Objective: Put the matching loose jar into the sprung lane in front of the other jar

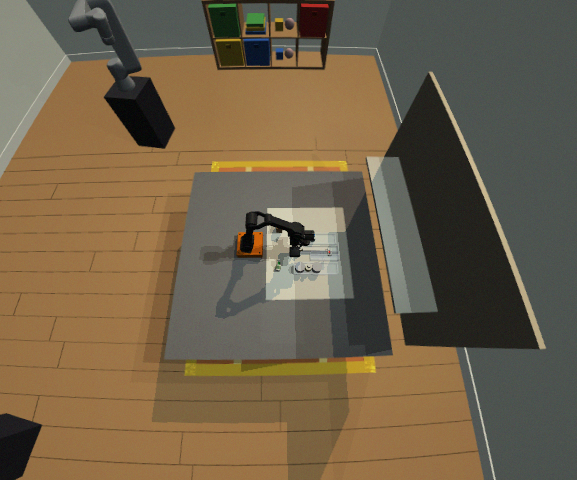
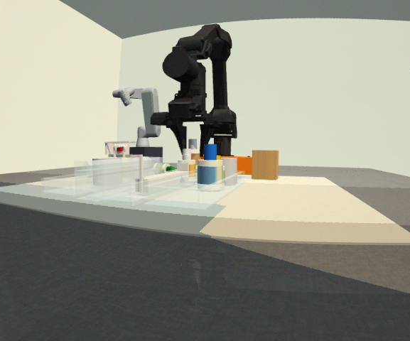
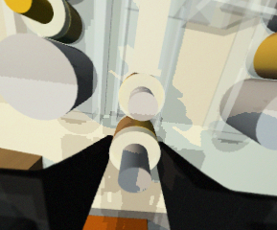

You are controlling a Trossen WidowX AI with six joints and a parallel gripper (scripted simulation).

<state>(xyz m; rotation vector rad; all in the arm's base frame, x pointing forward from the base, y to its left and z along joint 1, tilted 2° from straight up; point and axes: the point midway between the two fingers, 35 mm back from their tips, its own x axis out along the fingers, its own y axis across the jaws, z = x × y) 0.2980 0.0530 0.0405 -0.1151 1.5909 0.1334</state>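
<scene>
Gripper (image 3: 133, 158) clamped on the loose jar (image 3: 134, 155) at the lane mouth.
The wrist view shows the matching jar (image 3: 141, 100) just beyond the held jar inside the clear lane (image 3: 110, 62); the exterior view shows the held jar's grey cap left of a blue-capped jar (image 2: 209, 169).
</scene>
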